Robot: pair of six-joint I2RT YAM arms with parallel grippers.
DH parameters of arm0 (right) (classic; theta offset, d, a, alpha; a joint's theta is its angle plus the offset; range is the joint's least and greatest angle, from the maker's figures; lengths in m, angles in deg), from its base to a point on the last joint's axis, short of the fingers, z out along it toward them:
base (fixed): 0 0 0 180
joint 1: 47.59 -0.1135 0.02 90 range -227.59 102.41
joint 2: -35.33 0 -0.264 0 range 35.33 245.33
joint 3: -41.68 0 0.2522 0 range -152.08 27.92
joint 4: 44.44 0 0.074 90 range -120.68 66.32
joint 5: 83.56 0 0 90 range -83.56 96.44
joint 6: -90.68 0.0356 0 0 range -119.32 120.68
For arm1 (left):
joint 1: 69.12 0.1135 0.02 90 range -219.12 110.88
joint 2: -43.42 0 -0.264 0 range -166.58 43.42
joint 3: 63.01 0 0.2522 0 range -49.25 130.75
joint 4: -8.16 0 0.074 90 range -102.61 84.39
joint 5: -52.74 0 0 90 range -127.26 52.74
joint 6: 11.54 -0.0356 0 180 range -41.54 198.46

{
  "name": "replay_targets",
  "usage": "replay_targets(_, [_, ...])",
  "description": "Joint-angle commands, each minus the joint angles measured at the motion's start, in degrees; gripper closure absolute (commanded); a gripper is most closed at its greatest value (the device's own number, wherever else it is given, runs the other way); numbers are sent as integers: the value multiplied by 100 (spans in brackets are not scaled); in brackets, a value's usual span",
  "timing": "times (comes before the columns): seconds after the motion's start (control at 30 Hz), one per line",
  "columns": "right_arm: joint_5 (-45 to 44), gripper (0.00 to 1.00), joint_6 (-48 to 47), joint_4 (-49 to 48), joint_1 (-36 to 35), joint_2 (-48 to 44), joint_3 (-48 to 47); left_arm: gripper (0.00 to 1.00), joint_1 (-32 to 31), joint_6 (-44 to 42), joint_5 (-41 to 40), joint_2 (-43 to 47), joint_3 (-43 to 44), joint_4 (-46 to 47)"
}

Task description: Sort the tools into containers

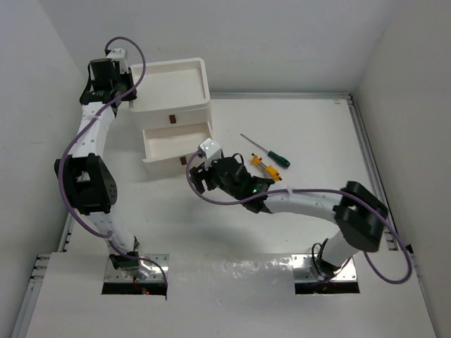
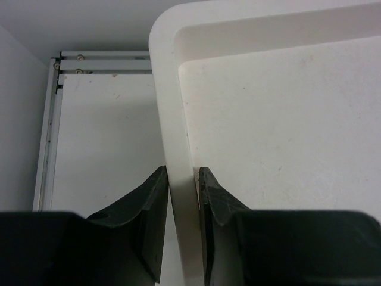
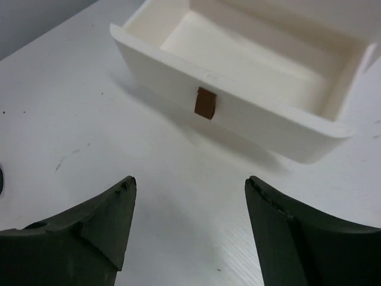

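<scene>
The white container unit (image 1: 174, 90) stands at the back left, its bottom drawer (image 1: 163, 164) pulled out. My left gripper (image 1: 121, 90) is shut on the top tray's left rim (image 2: 172, 119), one finger on each side of the wall. In front of that drawer my right gripper (image 1: 201, 171) stands open, with nothing between its fingers (image 3: 113, 208). The right wrist view shows the drawer (image 3: 250, 122) with bare inside and its brown tab (image 3: 206, 103). A dark green screwdriver (image 1: 277, 158) and a yellow-orange one (image 1: 261, 166) lie on the table to the right of the drawer, behind the right arm.
The upper drawer (image 1: 171, 120) is closed. Walls enclose the table on the left, back and right, and a metal rail (image 1: 366, 141) runs along the right edge. The right arm's cable (image 1: 394, 246) loops over the near right.
</scene>
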Motion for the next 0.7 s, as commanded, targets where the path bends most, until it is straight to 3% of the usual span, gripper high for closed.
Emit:
replay_targets(0.0, [-245,26,-624,840,9,-1087,145,100,-39,-186,26,-41,-210,-633])
replay_targets(0.03, [-412,1,-678,1181,18,-1524,198,100,-39,-186,26,-32,-210,-624])
replay_targets(0.07, [-631,1,-696,1428,157,-1720,181,100,-39,-186,26,-24,-219,-615])
replay_targets(0.13, [-415,1,-435,2443,587,-2028,-12,100,-39,-195,35,-23,-219,-607])
replay_targets(0.27, [1149,2,-229,4170,2667,-1619,-714,100,-39,-178,88,-15,-210,-624])
replay_targets(0.3, [1438,5,-587,4582,2855,-1468,-768,100,-39,-178,105,-6,-193,-641])
replay_targets(0.37, [1319,21,-940,4980,3094,-900,-1040,100,-39,-178,132,-6,-166,-677])
replay_targets(0.4, [1153,23,-1195,5356,3147,-678,-1154,100,-30,-195,141,20,-149,-738])
replay_targets(0.5, [1369,20,-1285,5833,3506,122,-1594,100,-39,-256,88,99,-166,-808])
replay_targets(0.67, [1687,22,-1179,5448,4114,730,-1700,100,-39,-283,18,214,-245,-800])
